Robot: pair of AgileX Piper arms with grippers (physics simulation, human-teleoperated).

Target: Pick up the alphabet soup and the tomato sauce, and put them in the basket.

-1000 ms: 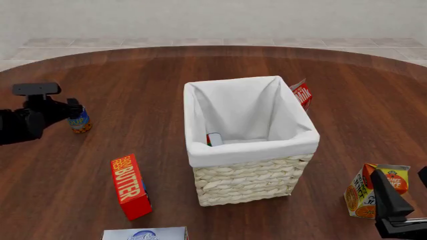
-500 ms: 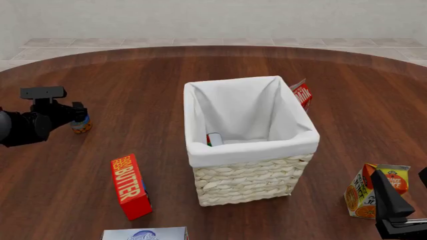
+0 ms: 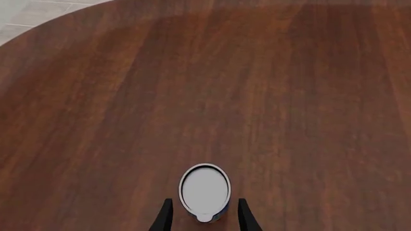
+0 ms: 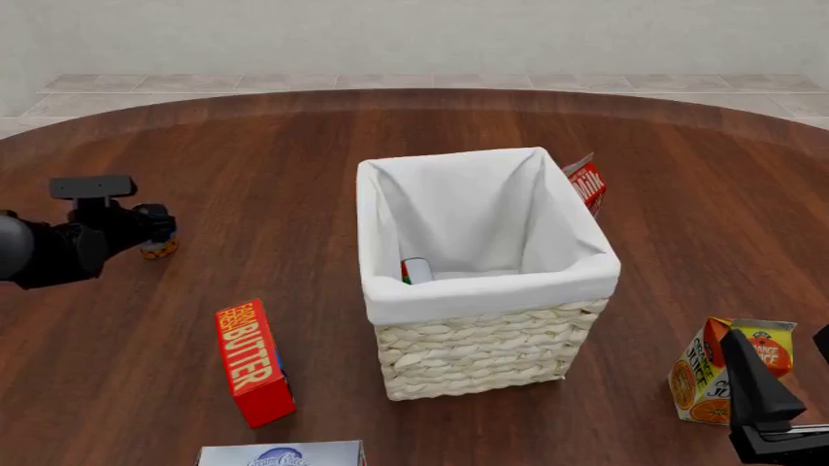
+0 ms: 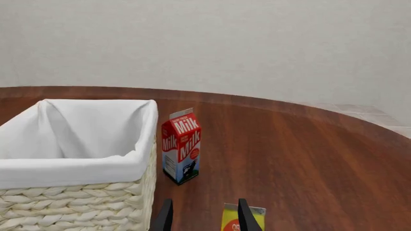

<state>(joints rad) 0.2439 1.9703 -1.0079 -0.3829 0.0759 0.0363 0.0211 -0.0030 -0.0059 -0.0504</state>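
Left wrist cam: looking down on the alphabet soup (image 3: 205, 191), grey lid facing the camera, a sliver of blue label visible at the lower edge. Can stands upright on the dark wood table (image 3: 257, 96). Left gripper (image 3: 204, 217) has its two dark fingers (image 3: 165, 219) spread, one either side of the can, small gaps on both sides, no visible contact. Table's curved edge and pale tiled floor (image 3: 26, 19) show in one corner.

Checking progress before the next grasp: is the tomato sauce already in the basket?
Yes. The tomato sauce lies inside the basket, its red-and-green label showing against the white lining.
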